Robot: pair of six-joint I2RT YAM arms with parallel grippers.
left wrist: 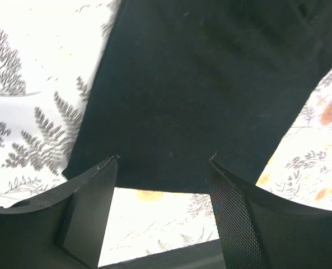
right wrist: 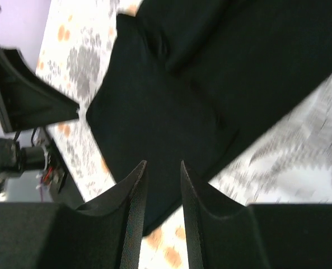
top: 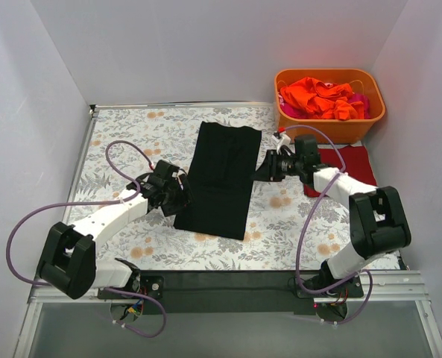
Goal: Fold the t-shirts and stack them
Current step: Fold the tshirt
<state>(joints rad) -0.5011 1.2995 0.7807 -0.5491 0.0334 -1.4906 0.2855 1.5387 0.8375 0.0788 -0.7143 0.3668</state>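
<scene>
A large black t-shirt (top: 222,179), folded into a long strip, lies flat in the middle of the floral tablecloth. My left gripper (top: 182,195) is open and empty, low over the strip's near left corner; in the left wrist view the shirt's near hem (left wrist: 210,84) lies between its open jaws (left wrist: 164,159). My right gripper (top: 264,170) hovers beside the strip's right edge. Its jaws (right wrist: 160,163) stand a narrow gap apart, holding nothing, over the black fabric (right wrist: 171,101). A folded dark red t-shirt (top: 351,162) lies at the right, partly under the right arm.
An orange plastic tub (top: 370,115) at the back right holds crumpled bright orange (top: 317,97) and pink (top: 360,101) shirts. White walls close in on three sides. The table's black front rail (top: 228,283) runs between the arm bases.
</scene>
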